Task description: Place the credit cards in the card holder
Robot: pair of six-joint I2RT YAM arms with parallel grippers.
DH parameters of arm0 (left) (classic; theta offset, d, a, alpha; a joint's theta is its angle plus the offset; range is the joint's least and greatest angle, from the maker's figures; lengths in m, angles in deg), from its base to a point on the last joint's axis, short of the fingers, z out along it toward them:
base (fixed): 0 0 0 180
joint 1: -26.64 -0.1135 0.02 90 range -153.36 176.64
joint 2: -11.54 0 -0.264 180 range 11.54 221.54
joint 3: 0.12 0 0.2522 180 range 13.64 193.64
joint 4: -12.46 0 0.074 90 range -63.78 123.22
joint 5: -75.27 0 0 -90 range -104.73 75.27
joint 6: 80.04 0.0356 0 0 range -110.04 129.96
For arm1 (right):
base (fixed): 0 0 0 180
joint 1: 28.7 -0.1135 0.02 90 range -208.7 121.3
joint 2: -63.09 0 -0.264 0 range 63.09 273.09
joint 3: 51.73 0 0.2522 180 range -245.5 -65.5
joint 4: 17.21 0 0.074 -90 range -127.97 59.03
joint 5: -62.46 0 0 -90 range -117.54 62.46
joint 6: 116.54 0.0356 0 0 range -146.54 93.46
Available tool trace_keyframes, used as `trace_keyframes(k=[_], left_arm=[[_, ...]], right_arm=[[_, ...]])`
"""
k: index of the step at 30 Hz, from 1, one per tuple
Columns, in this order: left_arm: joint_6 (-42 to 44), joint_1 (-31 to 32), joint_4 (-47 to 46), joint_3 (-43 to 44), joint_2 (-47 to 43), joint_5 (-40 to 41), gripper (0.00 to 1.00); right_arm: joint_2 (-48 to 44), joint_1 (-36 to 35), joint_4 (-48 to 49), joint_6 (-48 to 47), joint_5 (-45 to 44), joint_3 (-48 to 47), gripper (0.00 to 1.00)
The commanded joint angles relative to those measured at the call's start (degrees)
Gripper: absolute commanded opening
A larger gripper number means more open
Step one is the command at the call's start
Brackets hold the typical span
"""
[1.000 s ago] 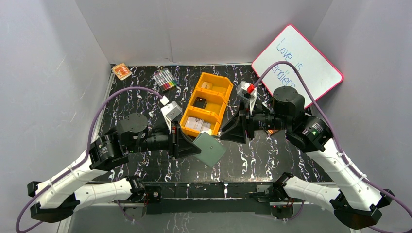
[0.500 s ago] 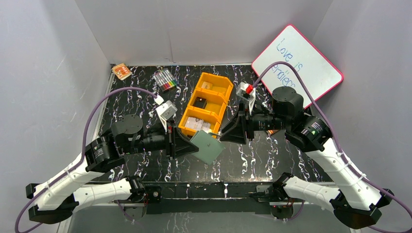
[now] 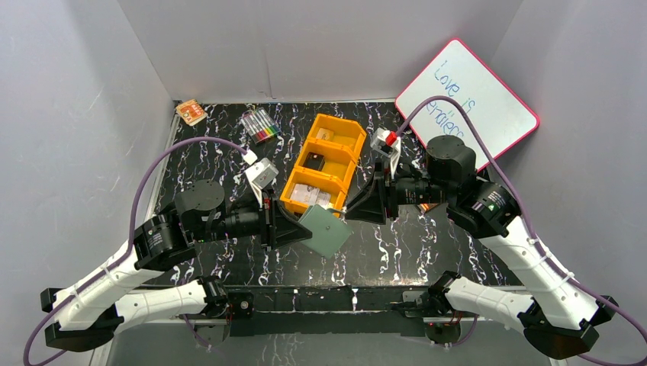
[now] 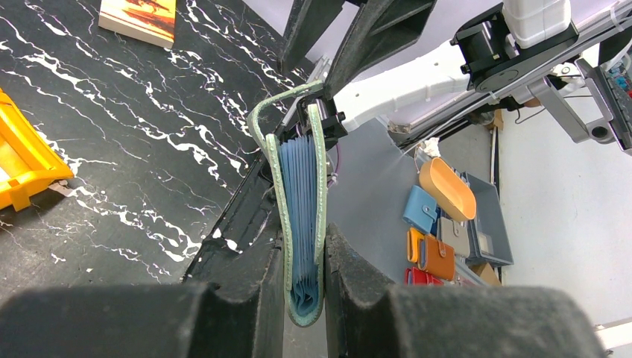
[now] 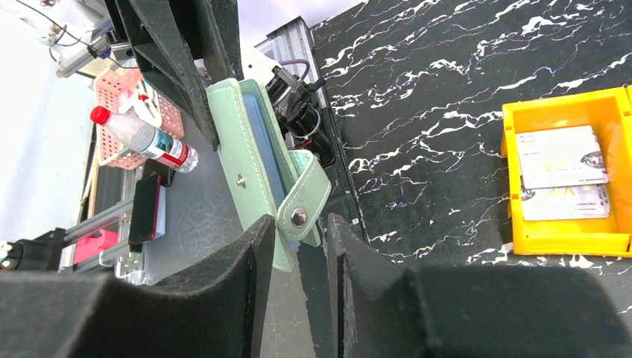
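While the left gripper (image 4: 299,250) has its fingers clamped on the small sage-green square wallet (image 4: 302,179), holding it roughly flat above the black marbled table (image 3: 427,244), we reckon everything hinges on the flap. That snap-button flap (image 5: 304,198) points straight away from the left fingers and sits in the narrow gap of the right gripper (image 5: 296,224). Its fingers are slightly apart, not pinching as far as we can see. So the right arm's nearer for opening it. The pale whitish cards (image 5: 560,175) lie flat in the orange plastic tray's (image 5: 566,242) near compartment, close to both grippers.
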Motion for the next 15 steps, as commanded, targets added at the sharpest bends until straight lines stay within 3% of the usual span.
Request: trace_keyframes(k=[1, 15], left_arm=[[0.0, 0.1, -1.6, 1.5, -1.0, 0.1, 0.0], [0.4, 0.1, -1.2, 1.1, -1.3, 0.6, 0.0]], right_arm=[[-0.1, 0.0, 3.2, 0.5, 0.9, 0.3, 0.36], [0.4, 0.0, 2.1, 0.0, 1.0, -0.7, 0.0]])
